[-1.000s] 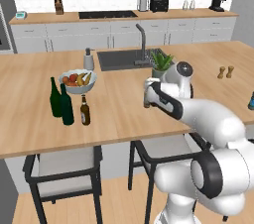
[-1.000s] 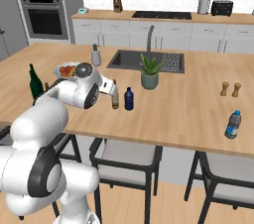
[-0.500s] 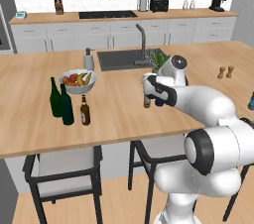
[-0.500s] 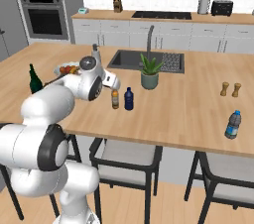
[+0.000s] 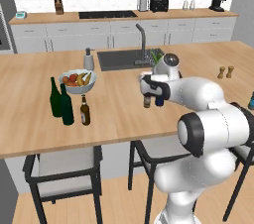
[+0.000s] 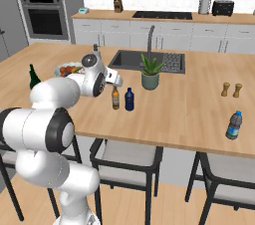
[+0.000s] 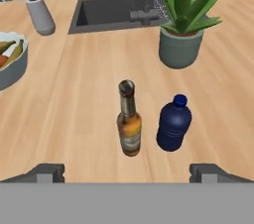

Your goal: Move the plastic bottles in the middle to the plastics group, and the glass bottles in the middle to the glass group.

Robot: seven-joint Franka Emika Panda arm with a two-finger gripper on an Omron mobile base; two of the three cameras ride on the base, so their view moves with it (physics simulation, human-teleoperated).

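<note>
The gripper [image 7: 127, 173] hangs wide open and empty, its fingertips [image 7: 47, 172] spread apart, just short of 2 bottles mid-counter: the amber glass bottle [image 7: 129, 121] and the dark blue plastic bottle [image 7: 173, 124] just beside it. Best to centre on 1 bottle only — the blue one is close enough to get nudged. The wooden counter [image 5: 119, 109] also carries a green bottle group [image 5: 60, 101] near the fruit bowl [image 5: 77, 80], towards its left end — a kitchen sink [image 5: 124, 59] lies beyond.
</note>
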